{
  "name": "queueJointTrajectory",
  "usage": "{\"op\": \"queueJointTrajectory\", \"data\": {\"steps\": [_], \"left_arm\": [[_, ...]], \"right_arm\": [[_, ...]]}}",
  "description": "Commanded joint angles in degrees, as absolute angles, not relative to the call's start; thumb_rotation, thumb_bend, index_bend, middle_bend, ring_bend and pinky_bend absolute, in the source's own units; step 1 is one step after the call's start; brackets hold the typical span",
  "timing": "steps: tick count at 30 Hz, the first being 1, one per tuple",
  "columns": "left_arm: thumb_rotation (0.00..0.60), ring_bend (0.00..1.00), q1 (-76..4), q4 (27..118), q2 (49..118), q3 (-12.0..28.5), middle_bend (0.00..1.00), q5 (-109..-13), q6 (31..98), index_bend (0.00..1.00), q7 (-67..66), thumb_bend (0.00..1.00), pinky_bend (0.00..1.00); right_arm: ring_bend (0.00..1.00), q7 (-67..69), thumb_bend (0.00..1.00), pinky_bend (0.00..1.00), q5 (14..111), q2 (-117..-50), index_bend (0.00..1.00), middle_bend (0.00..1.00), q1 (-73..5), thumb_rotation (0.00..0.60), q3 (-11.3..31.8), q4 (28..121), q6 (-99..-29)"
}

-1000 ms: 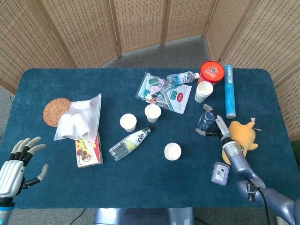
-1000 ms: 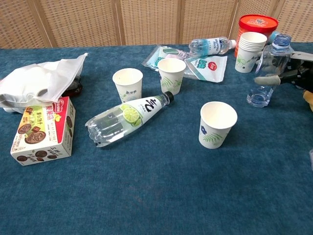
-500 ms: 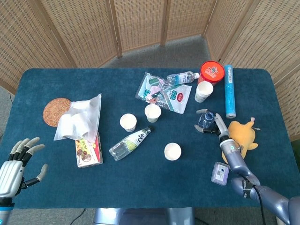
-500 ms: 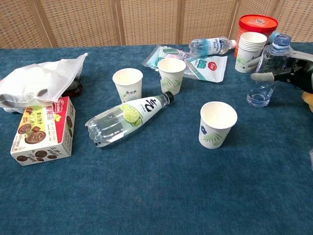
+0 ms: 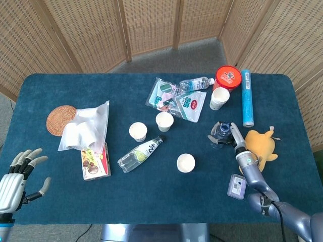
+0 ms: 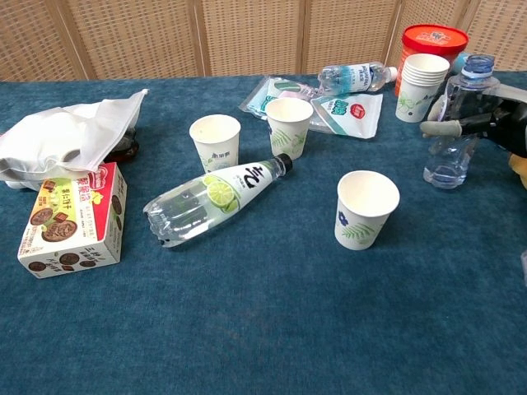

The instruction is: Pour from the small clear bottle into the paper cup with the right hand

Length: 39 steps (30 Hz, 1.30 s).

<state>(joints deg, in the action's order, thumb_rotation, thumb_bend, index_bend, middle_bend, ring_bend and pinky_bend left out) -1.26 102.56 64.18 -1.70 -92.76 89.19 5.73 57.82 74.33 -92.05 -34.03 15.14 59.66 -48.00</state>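
So the right robot hand [image 6: 482, 123] has its fingers wrapped around the upper part of the small clear bottle [image 6: 457, 132], which stands upright with its open neck on top; its base looks to be at or just above the worktop [image 5: 151, 196], and I cannot tell which. Gripping high leaves the body free to tip towards a cup, which I take to be the reason for that hold. The likely target is the lone paper cup [image 6: 366, 208], standing open-mouthed to the bottle's left and nearer the front edge, well apart from the other cups.

The left robot hand [image 5: 17, 179] waits off the near left corner, fingers spread and holding nothing, clear of everything.

Room is decent but not generous. Between bottle and cup the cloth is bare, so a short sideways carry looks easy. Behind the bottle is tighter: a stack of cups [image 6: 420, 86] and a red tub [image 6: 432, 45] stand close, and a yellow plush toy [image 5: 260, 143] lies just beside the right wrist towards the right edge. A lying lime bottle [image 6: 216, 200] points its neck towards the middle, left of the target cup, out of the way. The arm reaches in from the near right corner past a small clear plastic box, so its elbow has the table edge beneath it.
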Motion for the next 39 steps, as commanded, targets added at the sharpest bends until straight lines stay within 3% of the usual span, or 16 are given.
{"op": "queueJointTrajectory", "data": {"steps": [1,7,22,31,39], "left_arm": [[0.311,0.00,-1.4,102.5,64.1,-1.5,0.15,-92.9,89.2,0.21,5.7,0.46,0.00],[0.312,0.00,-1.7,102.5,63.8,-1.4,0.15,-93.6,89.3,0.21,5.6,0.46,0.00],[0.309,0.00,-2.2,102.0,63.7,-0.7,0.15,-94.3,89.9,0.21,5.8,0.46,0.00],[0.310,0.00,-1.9,101.3,63.9,-0.5,0.15,-95.0,91.3,0.21,6.7,0.46,0.00],[0.308,0.00,-1.7,101.3,63.4,-0.6,0.15,-95.6,92.1,0.21,7.2,0.46,0.00]], "right_arm": [[0.42,56.2,0.28,0.45,75.0,-91.0,0.68,0.65,-33.5,0.600,14.8,61.2,-49.3],[0.50,49.3,0.28,0.50,74.7,-87.0,0.68,0.72,-32.2,0.600,14.8,67.5,-51.8],[0.50,30.4,0.27,0.51,75.5,-77.7,0.67,0.73,-29.5,0.600,13.3,86.3,-57.7],[0.51,19.1,0.27,0.51,75.2,-76.2,0.67,0.72,-29.1,0.600,11.4,93.7,-59.2],[0.51,11.7,0.27,0.51,75.1,-78.1,0.67,0.73,-29.8,0.600,10.9,93.8,-60.5]]}}
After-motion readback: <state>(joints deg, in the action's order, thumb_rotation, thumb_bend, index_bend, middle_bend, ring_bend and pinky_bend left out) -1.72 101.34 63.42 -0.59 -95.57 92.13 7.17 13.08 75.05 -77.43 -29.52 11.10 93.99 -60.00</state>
